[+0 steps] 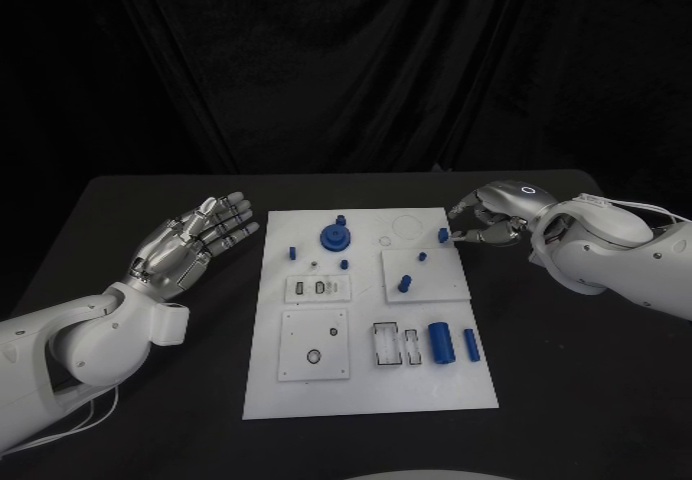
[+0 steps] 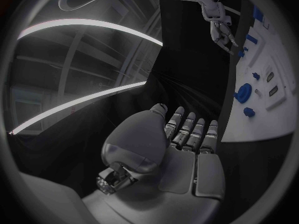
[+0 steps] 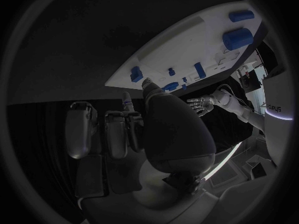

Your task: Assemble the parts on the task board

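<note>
Head view: my flat white task board [image 1: 369, 390] sits mid-frame on the black table [image 1: 577, 380], and from up here I get the whole layout of small blue parts at once.
Left wrist view: here the white board [image 2: 261, 119] is a strip at the circle's edge, with the round blue gear-like disc [image 2: 243, 92] on it and my right hand [image 2: 223, 33] seen small across the table.
Right wrist view: this one shows the board's underside edge and near corner [image 3: 187, 45] from low down, the two blue cylinders [image 3: 238, 37] looming large, and my left hand [image 3: 198, 104] far off beyond the board.
Parts on the board: the blue disc [image 1: 335, 238] sits in the upper left of the board, a small blue peg [image 1: 444, 235] stands at its upper right edge, and the two blue cylinders [image 1: 453, 342] lie side by side in the lower right.
Left hand: my left hand [image 1: 191, 245], left of centre in the head view, is flat with fingers stretched and apart, holding nothing, just beside the board's left edge but not on it.
Right hand: my right hand [image 1: 488, 222] is at the board's upper right edge, fingers curled in close by the blue peg; whether they are clamped on it or merely near, I cannot tell.
In the way: in my right wrist view nothing hides the thumb tip and a fingertip near the blue peg.
</note>
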Controlling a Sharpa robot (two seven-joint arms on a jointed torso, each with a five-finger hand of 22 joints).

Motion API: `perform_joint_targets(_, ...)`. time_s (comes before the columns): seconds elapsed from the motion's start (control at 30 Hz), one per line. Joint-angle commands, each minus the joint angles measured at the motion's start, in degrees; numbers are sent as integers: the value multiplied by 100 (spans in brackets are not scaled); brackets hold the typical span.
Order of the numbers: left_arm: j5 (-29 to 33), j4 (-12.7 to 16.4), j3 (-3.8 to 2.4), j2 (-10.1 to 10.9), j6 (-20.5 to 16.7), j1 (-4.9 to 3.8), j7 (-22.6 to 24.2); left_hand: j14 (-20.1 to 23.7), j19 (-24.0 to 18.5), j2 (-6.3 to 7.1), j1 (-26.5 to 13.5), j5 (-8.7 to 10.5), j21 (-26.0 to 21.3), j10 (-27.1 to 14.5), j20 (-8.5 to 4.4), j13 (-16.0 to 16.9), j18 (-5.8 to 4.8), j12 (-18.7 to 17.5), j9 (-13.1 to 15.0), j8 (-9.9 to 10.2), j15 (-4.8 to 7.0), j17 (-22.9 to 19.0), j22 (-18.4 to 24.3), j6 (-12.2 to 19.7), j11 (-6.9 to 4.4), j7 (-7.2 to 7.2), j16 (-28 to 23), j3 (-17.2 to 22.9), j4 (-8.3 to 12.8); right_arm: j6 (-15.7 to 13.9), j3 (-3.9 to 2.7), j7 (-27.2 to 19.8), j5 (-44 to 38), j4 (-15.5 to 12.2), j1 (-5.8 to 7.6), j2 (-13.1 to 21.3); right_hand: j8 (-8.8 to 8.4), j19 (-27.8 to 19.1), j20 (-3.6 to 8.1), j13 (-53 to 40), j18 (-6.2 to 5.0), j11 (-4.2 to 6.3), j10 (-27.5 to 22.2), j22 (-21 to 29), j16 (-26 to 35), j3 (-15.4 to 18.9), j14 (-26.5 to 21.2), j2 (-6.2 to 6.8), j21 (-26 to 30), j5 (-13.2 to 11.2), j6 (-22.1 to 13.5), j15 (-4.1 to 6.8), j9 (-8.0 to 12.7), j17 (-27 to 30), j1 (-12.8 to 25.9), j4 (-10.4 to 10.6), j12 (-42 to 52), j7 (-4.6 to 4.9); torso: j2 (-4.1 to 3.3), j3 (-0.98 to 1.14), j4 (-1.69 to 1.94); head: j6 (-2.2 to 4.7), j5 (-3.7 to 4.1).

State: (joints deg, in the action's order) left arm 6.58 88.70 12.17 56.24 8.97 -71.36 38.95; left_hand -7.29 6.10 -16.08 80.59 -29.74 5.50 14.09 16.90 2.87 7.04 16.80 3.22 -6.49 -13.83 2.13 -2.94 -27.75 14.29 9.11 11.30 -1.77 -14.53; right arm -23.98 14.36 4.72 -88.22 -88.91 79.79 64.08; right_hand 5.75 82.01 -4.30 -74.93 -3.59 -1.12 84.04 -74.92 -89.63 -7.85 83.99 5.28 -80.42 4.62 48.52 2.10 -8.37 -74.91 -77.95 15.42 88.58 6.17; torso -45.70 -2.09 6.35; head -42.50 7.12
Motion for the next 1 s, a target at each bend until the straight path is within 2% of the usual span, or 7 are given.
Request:
perform_joint_targets(0.03,25,4,-4,0,92,13,859,-13,40,-13,48,-33,22,22,-15,9,-36,27,8,-20,-21,9,-7,-48,25,137,21,35,-13,54,-3,42,60,35,-26,-39,-14,-34,16,-1203,37,-9,251,-698,27,-2,560,53,43,-22,20,15,11,-1421,-62,17,-34,21,-19,8,-1,-4,18)
perform_joint_targets(0.13,25,3,-4,-3,98,14,853,-15,40,-13,49,-37,22,24,-15,9,-39,30,7,-19,-23,9,-7,-46,27,139,26,46,-10,87,-3,45,63,66,-35,-79,-21,-45,11,-1192,32,-15,239,-689,39,-13,553,59,63,19,24,7,25,-1405,-135,4,-42,29,-20,13,-7,-7,18)
perform_joint_targets(0.27,25,1,-4,-6,107,15,842,-15,40,-13,49,-37,22,24,-15,9,-39,30,7,-19,-23,9,-7,-46,27,139,26,46,-10,142,-3,53,65,109,-53,-135,-39,-81,2,-1162,19,-21,204,-658,82,-26,527,61,117,131,17,2,50,-1348,-236,-14,-62,33,-22,23,6,-13,25)
perform_joint_targets(0.37,25,0,-4,-4,111,15,837,-15,40,-13,49,-37,22,24,-15,9,-39,30,7,-19,-23,9,-7,-46,27,139,26,46,-10,177,-4,62,66,143,-82,-179,-46,-88,0,-1160,15,-23,200,-652,96,-33,519,60,132,186,17,0,61,-1330,-282,-26,-65,34,-11,9,-1,-40,13)
perform_joint_targets(0.4,25,0,-4,-2,111,15,836,-15,40,-13,49,-37,22,24,-15,9,-39,30,7,-19,-23,9,-7,-46,27,139,26,46,-10,188,-4,71,66,156,-96,-196,-55,-102,-1,-1151,10,-24,189,-641,108,-46,511,63,157,290,17,0,77,-1315,-360,-57,-72,34,-11,9,-4,-45,8)
perform_joint_targets(0.87,25,-19,-4,-3,133,19,811,-16,38,-13,51,-41,21,26,-15,10,-42,34,7,-20,-26,9,-6,-48,29,142,29,61,-6,86,-5,92,67,402,-212,-429,-138,-320,2,-980,-71,-3,-33,-453,367,-129,353,65,485,752,-90,10,172,-997,-697,-218,-199,1,-13,10,7,-98,8)
perform_joint_targets(1.0,25,-27,-4,-4,141,21,801,-16,38,-13,51,-41,21,26,-15,10,-42,34,7,-20,-26,9,-6,-48,29,142,29,61,-6,50,-6,82,67,430,-222,-467,-110,-355,8,-946,-83,1,-76,-422,457,-147,299,53,542,802,-42,16,167,-888,-728,-234,-224,0,-12,10,4,-113,7)
